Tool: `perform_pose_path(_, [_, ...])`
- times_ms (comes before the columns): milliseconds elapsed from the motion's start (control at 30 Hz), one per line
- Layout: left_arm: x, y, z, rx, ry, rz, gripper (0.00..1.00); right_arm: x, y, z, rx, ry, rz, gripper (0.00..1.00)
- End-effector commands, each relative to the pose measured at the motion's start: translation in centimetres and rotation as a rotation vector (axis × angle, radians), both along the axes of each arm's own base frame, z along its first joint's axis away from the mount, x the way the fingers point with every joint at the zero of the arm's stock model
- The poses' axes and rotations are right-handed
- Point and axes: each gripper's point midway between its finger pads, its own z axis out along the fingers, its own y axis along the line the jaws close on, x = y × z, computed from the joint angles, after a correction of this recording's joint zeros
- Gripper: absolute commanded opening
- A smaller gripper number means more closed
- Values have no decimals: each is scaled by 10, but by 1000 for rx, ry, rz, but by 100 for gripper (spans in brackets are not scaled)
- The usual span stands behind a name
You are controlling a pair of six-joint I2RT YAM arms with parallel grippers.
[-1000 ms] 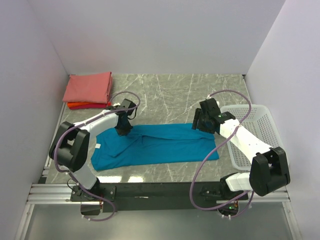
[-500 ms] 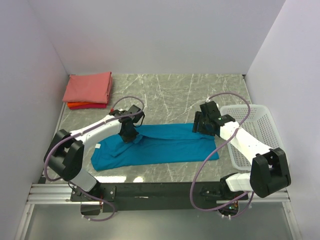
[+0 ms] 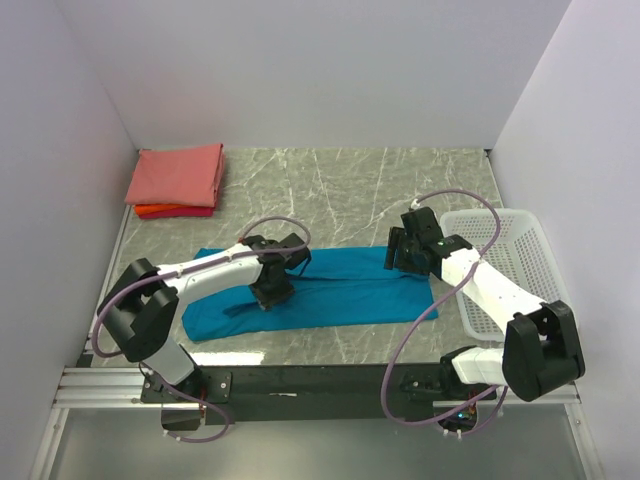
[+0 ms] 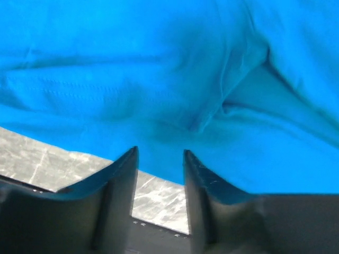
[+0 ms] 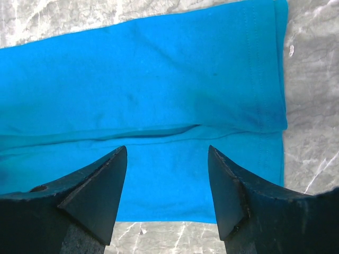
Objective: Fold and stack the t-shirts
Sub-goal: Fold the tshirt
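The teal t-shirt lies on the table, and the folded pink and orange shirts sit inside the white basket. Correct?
No: in the top external view the folded pink and orange shirts lie at the far left corner of the table, outside the white basket.
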Motion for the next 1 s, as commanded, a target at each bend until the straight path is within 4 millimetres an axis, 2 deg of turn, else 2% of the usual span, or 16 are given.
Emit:
perform_pose_path(0, [-8, -10, 14, -20, -31, -6, 54, 7, 4, 11, 19, -61, 5, 69])
perform_pose_path(33, [-11, -8, 20, -13, -41, -14, 61, 8, 3, 11, 17, -62, 0, 69])
perform_pose_path(67, [-11, -9, 25, -9, -56, -23, 73, 8, 3, 13, 19, -66, 2, 69])
perform_pose_path(167, [-9, -8, 46, -2, -123, -57, 93, 12, 2, 18, 15, -89, -3, 70])
perform_pose_path(233, [-1, -4, 65, -9, -198, -54, 99, 13, 2, 20, 11, -90, -4, 70])
perform_pose_path(367, [29, 12, 85, -5, -333, -36, 99, 15, 3, 24, 10, -92, -6, 70])
perform_pose_path(400, [47, 23, 82, -11, -359, 15, 99, 15, 2, 24, 6, -90, -9, 70])
perform_pose_path(467, [61, 33, 69, -24, -344, 6, 99, 16, 2, 25, 9, -94, -9, 70])
perform_pose_path(500, [79, 43, 61, -44, -362, 53, 99, 15, 1, 26, 5, -99, -12, 70])
perform_pose_path(533, [83, 44, 51, -49, -337, 36, 99, 16, 0, 27, 5, -103, -17, 70])
perform_pose_path(600, [90, 39, 44, -84, -328, 29, 100, 15, 0, 26, 4, -100, -22, 70])
perform_pose_path(700, [83, 34, 23, -85, -262, -9, 99, 14, 0, 24, 5, -89, -24, 70])
perform_pose_path(800, [63, 37, -1, -80, -171, -12, 99, 12, -1, 22, -2, -76, -21, 70])
perform_pose_path(867, [57, 30, -3, -133, -173, -17, 99, 11, -3, 22, -11, -75, -23, 70])
perform_pose_path(900, [41, 28, -12, -158, -139, -34, 99, 10, -4, 23, -14, -74, -26, 70])
perform_pose_path(967, [31, 24, -8, -187, -146, -38, 99, 10, -5, 21, -19, -73, -28, 70])
